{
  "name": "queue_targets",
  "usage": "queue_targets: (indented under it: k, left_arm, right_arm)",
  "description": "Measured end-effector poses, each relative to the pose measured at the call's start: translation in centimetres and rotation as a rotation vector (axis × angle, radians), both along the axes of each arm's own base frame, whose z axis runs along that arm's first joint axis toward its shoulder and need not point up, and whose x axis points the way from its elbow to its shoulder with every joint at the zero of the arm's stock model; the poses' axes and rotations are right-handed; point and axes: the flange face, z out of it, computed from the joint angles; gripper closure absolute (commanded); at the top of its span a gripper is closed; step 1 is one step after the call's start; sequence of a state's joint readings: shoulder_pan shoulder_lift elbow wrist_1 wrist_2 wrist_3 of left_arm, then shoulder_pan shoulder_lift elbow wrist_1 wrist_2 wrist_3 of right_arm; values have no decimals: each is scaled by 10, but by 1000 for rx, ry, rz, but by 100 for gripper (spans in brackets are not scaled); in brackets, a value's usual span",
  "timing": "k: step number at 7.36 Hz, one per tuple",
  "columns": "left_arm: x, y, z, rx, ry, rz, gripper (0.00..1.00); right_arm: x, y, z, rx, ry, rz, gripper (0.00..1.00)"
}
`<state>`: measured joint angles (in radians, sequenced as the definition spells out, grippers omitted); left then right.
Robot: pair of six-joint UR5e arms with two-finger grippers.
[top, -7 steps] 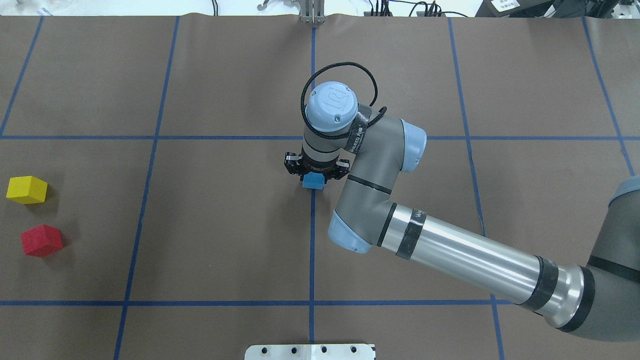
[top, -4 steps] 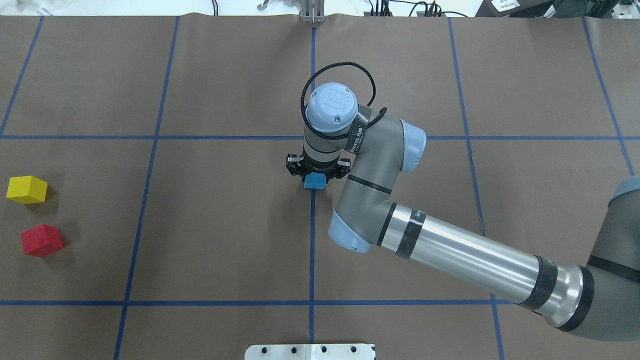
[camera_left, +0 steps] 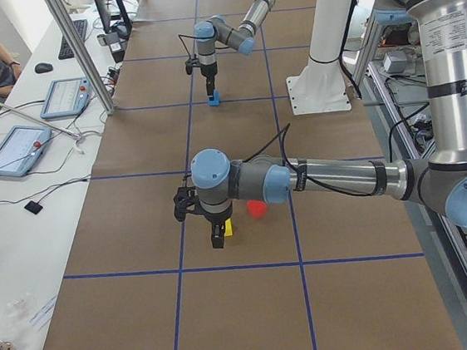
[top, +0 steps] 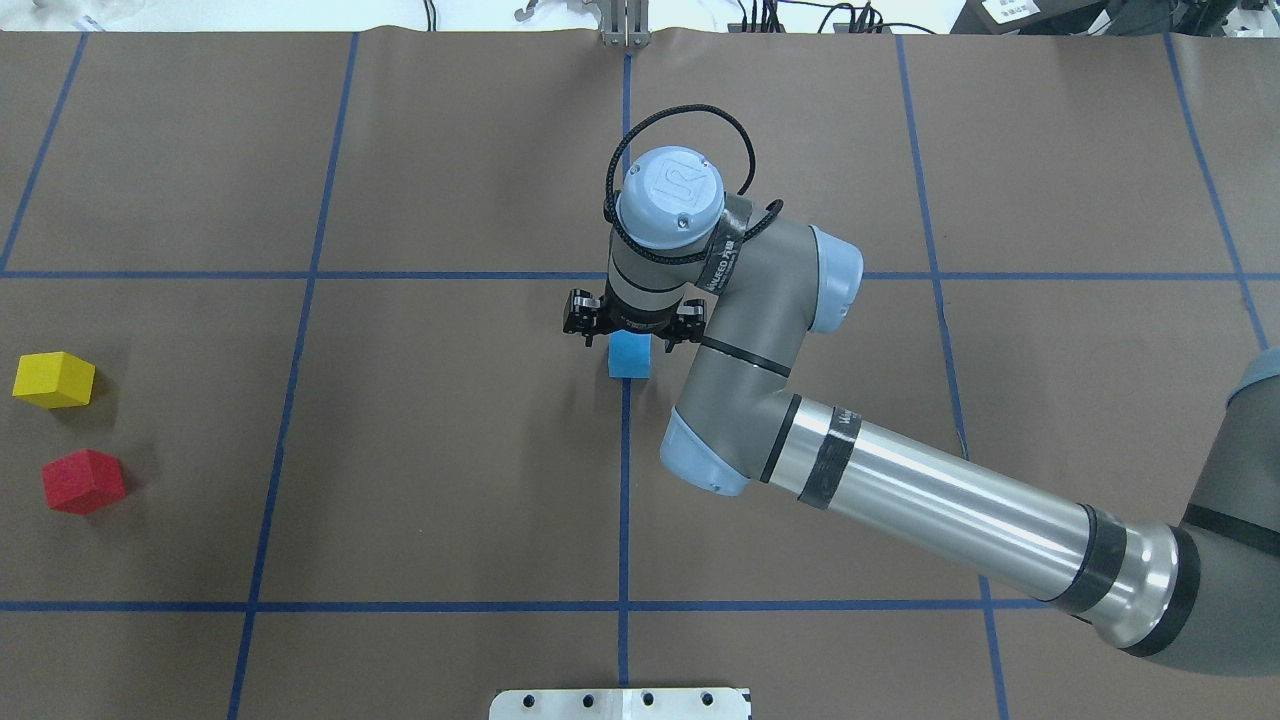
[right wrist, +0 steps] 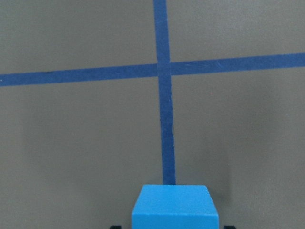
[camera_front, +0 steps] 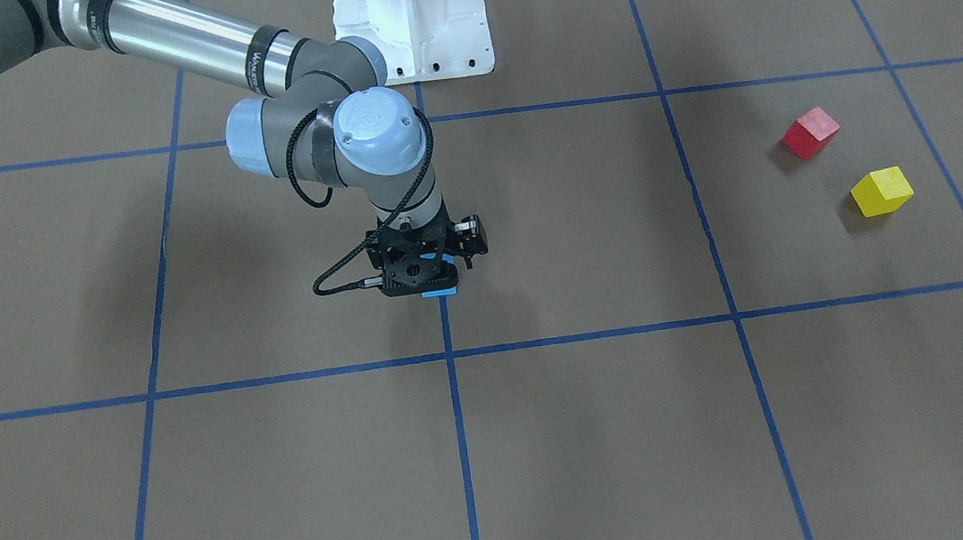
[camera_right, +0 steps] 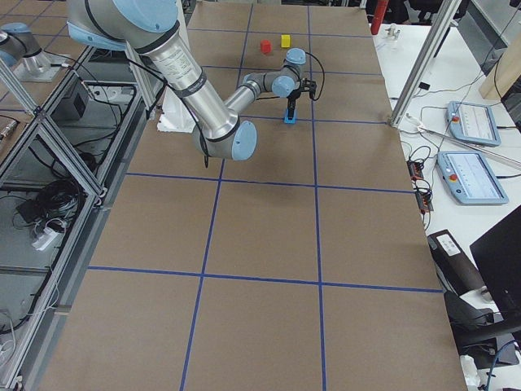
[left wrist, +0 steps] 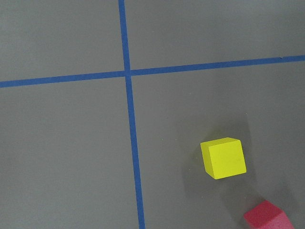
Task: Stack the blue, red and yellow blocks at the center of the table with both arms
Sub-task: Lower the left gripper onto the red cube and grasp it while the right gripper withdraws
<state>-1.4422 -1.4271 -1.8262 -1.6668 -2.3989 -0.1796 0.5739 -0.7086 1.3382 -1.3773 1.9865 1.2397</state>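
Note:
The blue block [top: 630,356] sits on the table's centre line, also in the front view [camera_front: 439,292] and at the bottom of the right wrist view [right wrist: 174,207]. My right gripper [top: 632,333] hangs straight over it, open, its fingertips just clear of the block's sides. The yellow block [top: 54,379] and red block [top: 83,481] lie side by side at the table's left end. They also show in the left wrist view, yellow [left wrist: 223,157] and red [left wrist: 267,219]. My left gripper [camera_left: 217,239] hovers beside them; I cannot tell whether it is open or shut.
The white robot base [camera_front: 410,18] stands at the table's near edge behind the centre. Blue tape lines [top: 624,500] divide the brown table cover into squares. Operator tablets [camera_left: 14,150] lie on a side bench.
My right wrist has risen a little off the blue block, which stays on the table and shows more. Yellow and red blocks have not moved.

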Motion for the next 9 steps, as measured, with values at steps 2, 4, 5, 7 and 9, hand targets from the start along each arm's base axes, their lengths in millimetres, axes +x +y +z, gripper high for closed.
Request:
queue_targets:
  k: [2,4,5,7,9]
  left_arm:
    - [67,2,-16,-106,42,-85,0]
    - [130,33,-10,-198,37,-179,0]
    - [153,52,-2,-234,17,-217,0]
    - [187,74,4,-310,-2,-245,0]
    - [217,90,8,-353,-31,-237,0]
  right_arm:
    - [86,-14,4,-17,-51,8,0]
    - [171,-14,49,17,-64,-10,0]
    - [189,-14,66,35,-53,-21,0]
    - [198,-13,78,48,-41,-29,0]
    - [198,-12,82,50,-36,-29,0]
